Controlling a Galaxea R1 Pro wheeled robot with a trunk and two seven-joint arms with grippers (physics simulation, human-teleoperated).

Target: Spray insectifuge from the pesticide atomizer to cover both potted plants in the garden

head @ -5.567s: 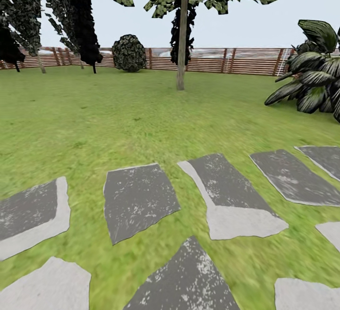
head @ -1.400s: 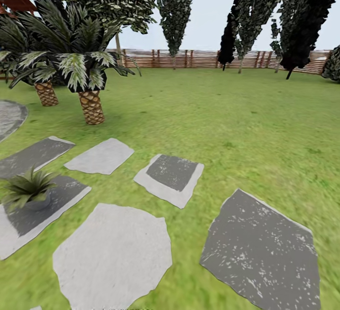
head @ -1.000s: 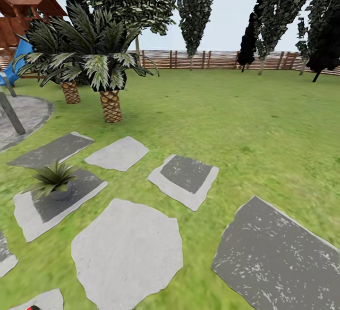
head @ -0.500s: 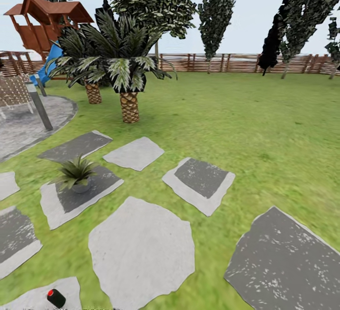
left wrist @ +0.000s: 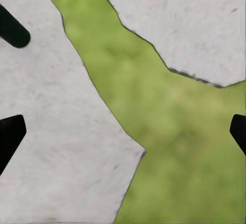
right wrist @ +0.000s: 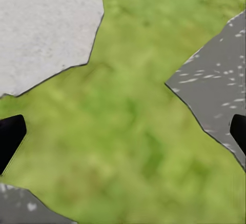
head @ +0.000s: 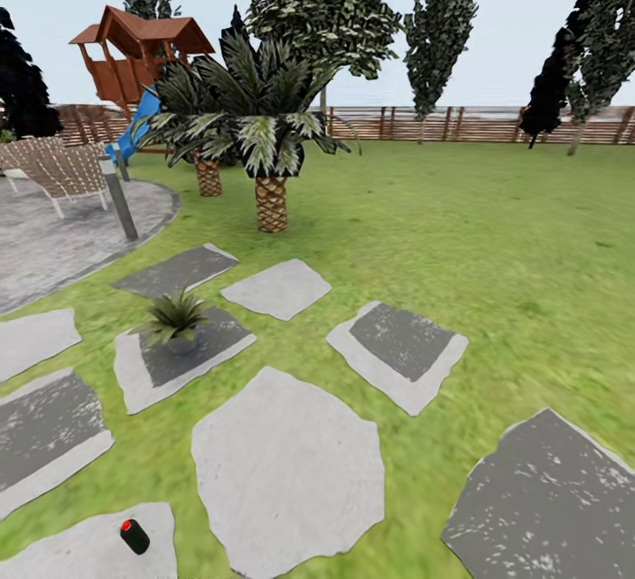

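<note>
The pesticide atomizer (head: 134, 536), a small dark bottle with a red top, stands upright on a pale stepping slab (head: 88, 552) at the near left of the garden lawn (head: 459, 235). In the left wrist view a dark rounded end, likely the atomizer (left wrist: 11, 26), sits on a pale slab. My left gripper (left wrist: 123, 137) is open above slab and grass, holding nothing. The right gripper (right wrist: 123, 134) hangs open over grass between slabs. One of the potted plants is in view.
A spiky narrow-leaved plant in a grey pot (head: 179, 323) stands on a dark slab. Two palms (head: 265, 133) rise behind it. A round paved patio (head: 53, 239) with a post (head: 118, 199) and chairs lies left. A playhouse (head: 141, 54) and fence (head: 459, 123) stand at the back.
The camera has turned left, so the whole scene slid right. The playhouse, patio and chairs came into view, and the atomizer now shows fully at the lower left.
</note>
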